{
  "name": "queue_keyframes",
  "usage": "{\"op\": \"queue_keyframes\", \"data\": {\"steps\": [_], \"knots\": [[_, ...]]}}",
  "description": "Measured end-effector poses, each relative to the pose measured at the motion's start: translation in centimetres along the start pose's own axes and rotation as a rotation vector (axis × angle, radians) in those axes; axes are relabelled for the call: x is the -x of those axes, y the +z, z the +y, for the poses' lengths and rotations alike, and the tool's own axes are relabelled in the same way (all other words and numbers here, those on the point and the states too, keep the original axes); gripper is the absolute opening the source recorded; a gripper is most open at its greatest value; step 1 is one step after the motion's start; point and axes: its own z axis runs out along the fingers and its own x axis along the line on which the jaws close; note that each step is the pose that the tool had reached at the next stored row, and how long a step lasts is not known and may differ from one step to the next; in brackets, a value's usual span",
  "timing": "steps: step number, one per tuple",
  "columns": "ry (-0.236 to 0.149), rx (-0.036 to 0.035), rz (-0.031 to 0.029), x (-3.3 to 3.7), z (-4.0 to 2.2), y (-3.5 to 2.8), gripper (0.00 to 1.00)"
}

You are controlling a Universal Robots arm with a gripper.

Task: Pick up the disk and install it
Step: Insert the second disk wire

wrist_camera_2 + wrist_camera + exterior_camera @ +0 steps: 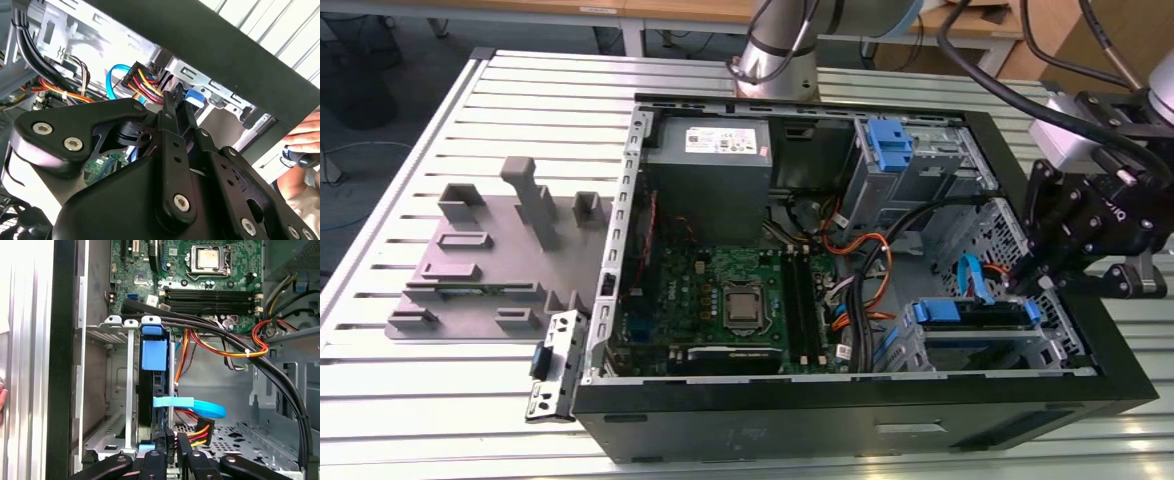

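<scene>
One relation matters: disk (152,390) sits edge-up in the drive cage (120,390) at the case's near right corner, long axis along the slot, directly ahead of the claw (172,450), whose fingers look pinched together at its cabled rear end.

Part of the maker's name on the gripper, and a printed label on the power supply.

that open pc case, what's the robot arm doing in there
The arm's tool is down at the drive cage near the case's front corner, at the exterior view's right. The disk with blue rails already sits upright in the cage, and the tool's fingertips are at its cable end, by the blue data cable and power connector.
</scene>
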Motion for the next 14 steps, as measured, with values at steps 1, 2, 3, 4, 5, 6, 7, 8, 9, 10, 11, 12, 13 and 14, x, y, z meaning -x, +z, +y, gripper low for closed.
{"op": "queue_keyframes", "data": {"steps": [1, 2, 3, 4, 5, 6, 7, 8, 9, 10, 11, 12, 13, 14], "knots": [[-0.003, 0.0000, 0.0029, 0.00, 0.10, 0.03, 0.24], [-0.005, 0.0000, 0.0061, 0.00, 0.17, 0.05, 0.24], [-0.006, 0.0000, 0.0086, 0.00, 0.21, 0.07, 0.24], [-0.007, 0.0000, 0.0108, 0.00, 0.25, 0.09, 0.24], [-0.009, 0.0000, 0.0132, 0.00, 0.28, 0.10, 0.24], [-0.010, 0.0000, 0.0154, 0.00, 0.32, 0.12, 0.24], [-0.011, 0.0000, 0.0177, 0.00, 0.37, 0.14, 0.24], [-0.013, 0.0000, 0.0203, 0.00, 0.41, 0.17, 0.24], [-0.016, 0.0000, 0.0223, 0.00, 0.46, 0.21, 0.24], [-0.018, 0.0000, 0.0241, 0.00, 0.50, 0.23, 0.24], [-0.021, 0.0000, 0.0261, 0.00, 0.52, 0.25, 0.24], [-0.022, -0.0001, 0.0271, 0.00, 0.53, 0.24, 0.24], [-0.022, -0.0001, 0.0272, 0.00, 0.53, 0.24, 0.24], [-0.022, -0.0001, 0.0271, 0.00, 0.54, 0.24, 0.24]]}}
